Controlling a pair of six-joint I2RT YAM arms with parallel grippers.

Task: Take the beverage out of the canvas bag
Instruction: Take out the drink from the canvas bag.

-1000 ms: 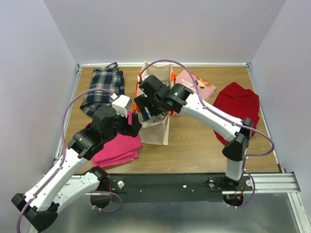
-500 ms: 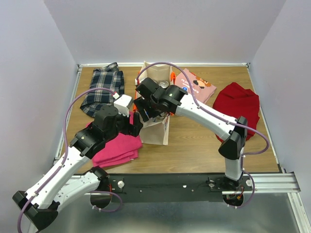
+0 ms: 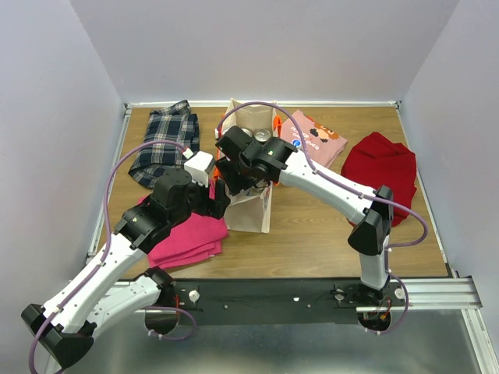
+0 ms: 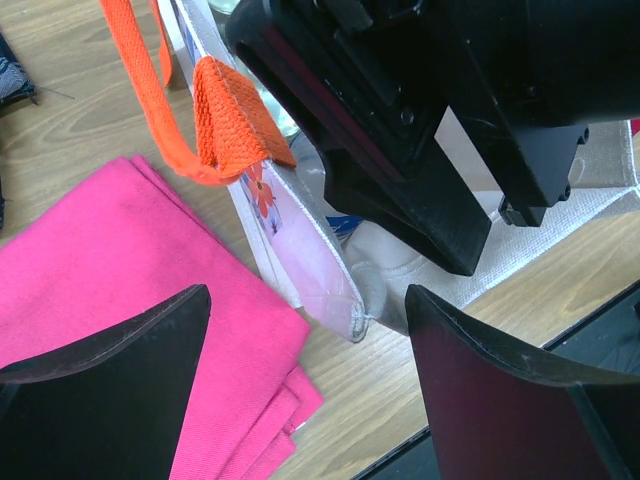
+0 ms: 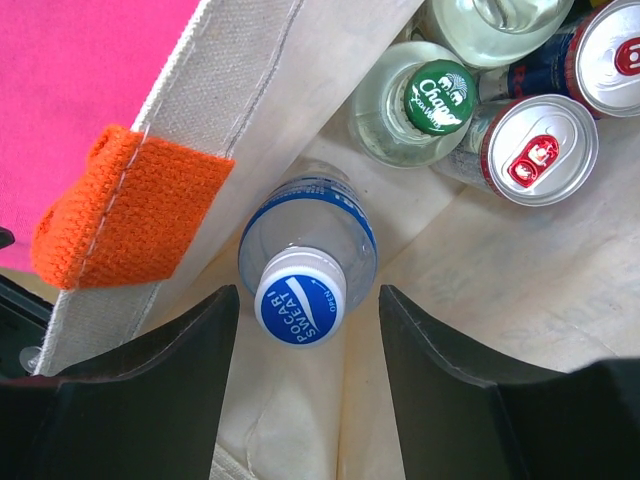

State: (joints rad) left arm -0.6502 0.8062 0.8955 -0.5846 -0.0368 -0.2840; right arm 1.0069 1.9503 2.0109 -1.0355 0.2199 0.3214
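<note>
**Pocari Sweat bottle point(image 5: 310, 225) upright inside the canvas bag point(image 3: 251, 212)**

The left gripper point(image 4: 305, 300), spread wide, hovers over the folded pink cloth point(image 4: 90, 280) and the bag's near-left edge. The right gripper point(image 5: 305, 300), also spread, hangs inside the bag astride the blue-capped bottle, which stands by the left wall

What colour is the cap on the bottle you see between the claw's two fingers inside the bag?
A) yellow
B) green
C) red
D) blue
D: the right wrist view shows the Pocari Sweat bottle between the right claw's open fingers, and its cap is blue.
</note>
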